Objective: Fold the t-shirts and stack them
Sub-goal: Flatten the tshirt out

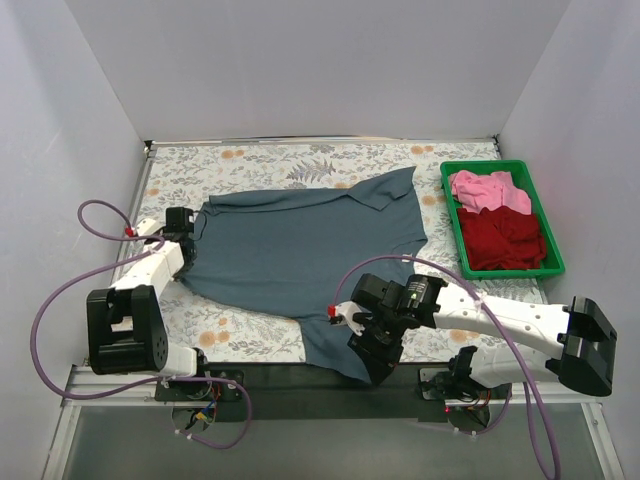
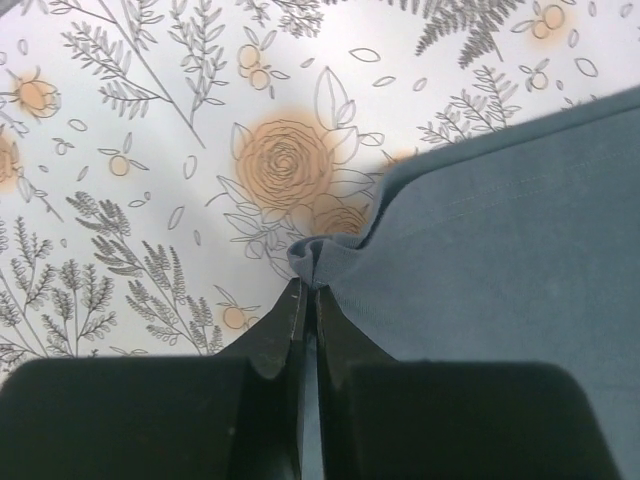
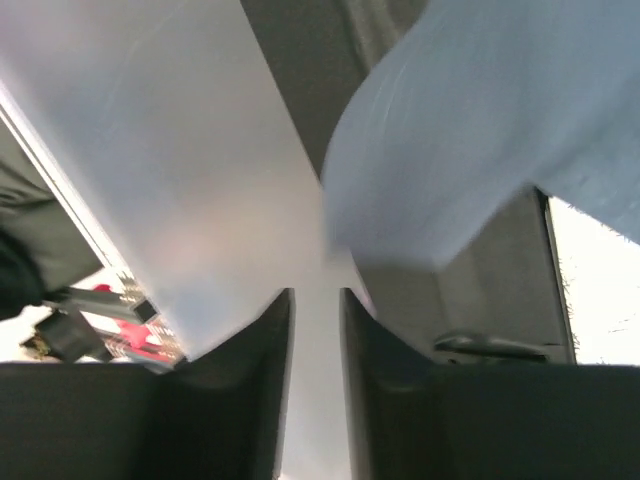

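Top view: floral-print bench [image 1: 250, 160] enclosed by plain white walls [image 1: 300, 60]; slate blue-grey t-shirt [image 1: 300, 245] spread flat at centre; green bin [image 1: 553, 262] at 3 o'clock holds the pink t-shirt [image 1: 480, 190] and dark red t-shirt [image 1: 505, 240]. Left tool [image 1: 188, 225] at the shirt's 9 o'clock edge, right tool [image 1: 375, 365] at its 5 o'clock hem

Left wrist view: left tool [image 2: 308, 290] pinched tight on a puckered shirt [image 2: 500, 250] edge over the bench print [image 2: 150, 150]

Right wrist view: right tool [image 3: 315, 300] blurred, jaws a narrow gap apart, pale cloth [image 3: 470, 150] at 1 o'clock; grip cannot be told
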### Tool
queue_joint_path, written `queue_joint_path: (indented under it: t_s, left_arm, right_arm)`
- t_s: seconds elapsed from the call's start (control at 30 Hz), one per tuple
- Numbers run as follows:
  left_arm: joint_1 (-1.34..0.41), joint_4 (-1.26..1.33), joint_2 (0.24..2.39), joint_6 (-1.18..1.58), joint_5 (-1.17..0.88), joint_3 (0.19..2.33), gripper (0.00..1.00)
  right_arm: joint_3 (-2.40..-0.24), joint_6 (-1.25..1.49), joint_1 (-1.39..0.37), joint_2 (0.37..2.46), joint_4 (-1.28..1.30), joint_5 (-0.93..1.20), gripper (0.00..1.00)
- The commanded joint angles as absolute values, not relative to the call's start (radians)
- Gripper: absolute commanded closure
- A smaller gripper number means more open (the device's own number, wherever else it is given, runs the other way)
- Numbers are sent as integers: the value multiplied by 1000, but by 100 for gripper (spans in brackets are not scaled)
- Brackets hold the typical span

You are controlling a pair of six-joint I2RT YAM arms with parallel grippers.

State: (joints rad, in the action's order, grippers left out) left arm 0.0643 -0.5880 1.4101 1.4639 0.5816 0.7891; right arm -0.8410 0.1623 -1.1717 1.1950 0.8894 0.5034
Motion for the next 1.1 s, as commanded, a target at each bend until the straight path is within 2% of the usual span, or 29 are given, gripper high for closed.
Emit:
queue_joint_path:
  t_s: [0.0, 0.03, 0.1, 0.13, 0.17, 0.23, 0.27, 0.33, 0.4, 0.43, 0.5, 0.63, 0.8, 1.07]
  left_arm:
    - [75, -620, 1362, 1512, 634, 785, 94]
    - [78, -624, 1353, 1514, 627, 784, 88]
    - [77, -632, 1327, 1514, 626, 781, 80]
    - [77, -632, 1313, 1508, 627, 778, 70]
    - [77, -630, 1278, 1500, 629, 779, 61]
    - [77, -626, 1244, 1464, 629, 791, 49]
    - [77, -621, 1217, 1448, 624, 804, 35]
    - [77, -609, 1195, 1402, 609, 819, 27]
    - [72, -598, 1181, 1384, 530, 848, 23]
    - [68, -586, 1178, 1367, 493, 856, 23]
    - [37, -580, 1190, 1362, 417, 867, 23]
    - [-40, -568, 1261, 1342, 368, 880, 23]
    - [-66, -512, 1333, 1293, 383, 858, 23]
    - [-66, -419, 1287, 1243, 428, 792, 22]
  right_arm:
    - [-854, 189, -1184, 1187, 902, 525, 65]
    - [-885, 189, -1184, 1187, 905, 514, 56]
    - [-925, 184, -1184, 1177, 907, 462, 50]
    - [-945, 186, -1184, 1174, 908, 431, 45]
    - [-987, 187, -1183, 1169, 911, 358, 43]
    - [-1020, 198, -1151, 1172, 920, 270, 37]
    - [-1037, 204, -1125, 1178, 922, 197, 34]
    - [-1037, 201, -1013, 1187, 911, 167, 34]
    - [-1017, 190, -904, 1207, 887, 138, 35]
    - [-1009, 187, -879, 1215, 858, 127, 40]
    - [-996, 173, -841, 1244, 825, 129, 44]
    - [-1022, 126, -851, 1324, 760, 207, 59]
    - [-1038, 68, -1030, 1410, 628, 275, 59]
    - [-1115, -26, -1166, 1662, 525, 267, 61]
